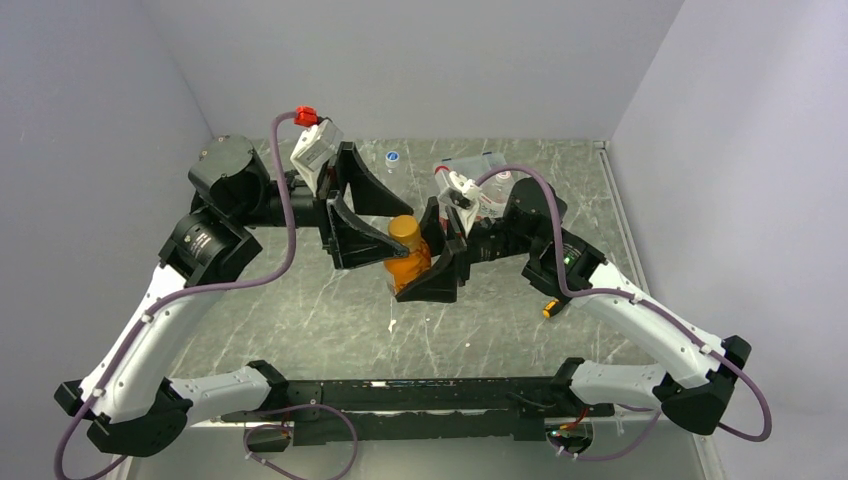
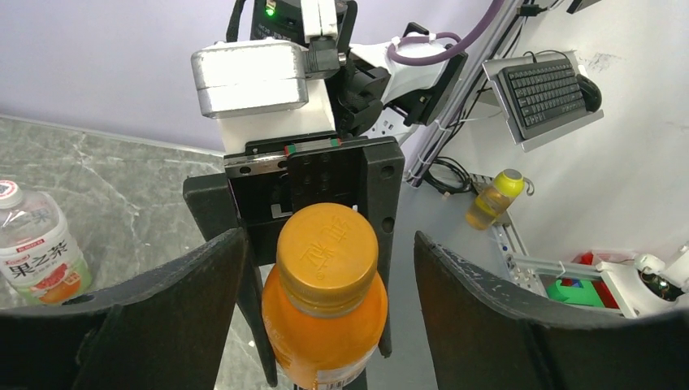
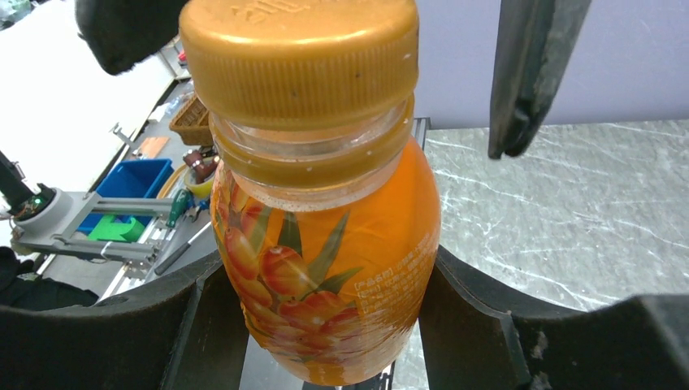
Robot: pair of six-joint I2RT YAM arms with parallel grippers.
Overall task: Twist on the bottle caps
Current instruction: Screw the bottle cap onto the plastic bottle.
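Orange bottle (image 1: 408, 266) capped; neighbour bottle (image 2: 36, 253) labelled "果之茶".
Right end effector (image 3: 325, 337) pinches the orange bottle; left end effector (image 2: 329, 241) spread around cap (image 2: 327, 246).

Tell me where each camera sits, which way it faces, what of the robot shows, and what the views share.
Top external: above and behind the arm bases, looking down at the table; both arms, left gripper and right gripper show.
Left wrist: on the left arm, looking past its open fingers at the orange cap; right arm beyond.
Right wrist: on the right arm, looking past its fingers, closed on the orange bottle.
Shared: all three show that bottle and cap.
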